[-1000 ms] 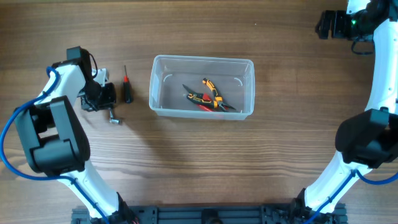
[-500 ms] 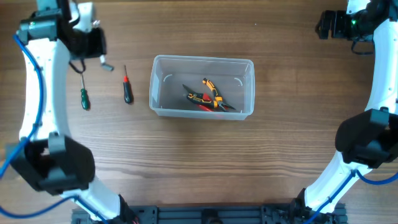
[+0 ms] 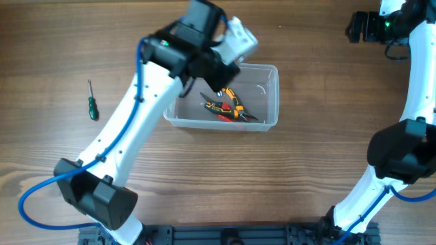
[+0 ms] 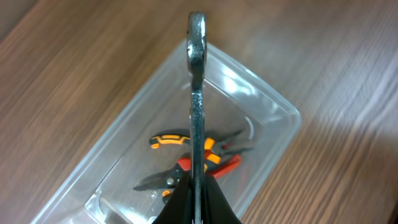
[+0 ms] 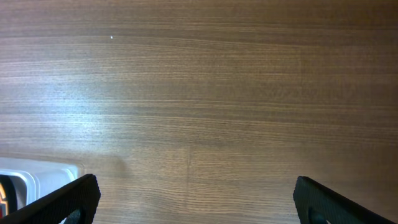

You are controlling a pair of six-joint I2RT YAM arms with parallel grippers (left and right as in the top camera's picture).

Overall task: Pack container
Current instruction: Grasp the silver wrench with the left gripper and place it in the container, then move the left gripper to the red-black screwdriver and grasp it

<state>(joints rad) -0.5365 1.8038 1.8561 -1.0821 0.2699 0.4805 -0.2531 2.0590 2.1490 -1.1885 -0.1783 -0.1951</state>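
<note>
At the middle of the worktop [image 3: 204, 170], the clear container [image 3: 269, 95], open-topped. Directly above it, the left pincer [image 4: 196, 196], clamped on a metal wrench [image 4: 196, 93] turned edge-on, thicker head reaching over the container's rim in the wrist view. Inside, on the floor: orange-and-black pliers [image 4: 180, 138] touching a red-handled tool [image 4: 224, 165]. Well left of the container, a green-handled screwdriver [image 3: 91, 107]. At the far right corner, the right pincer [image 5: 196, 186], spread wide over bare wood.

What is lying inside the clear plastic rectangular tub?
Orange-and-black handled pliers and red-handled cutters lie inside the clear plastic tub. The left pincer and its silver metal wrench cover part of the floor.
</note>
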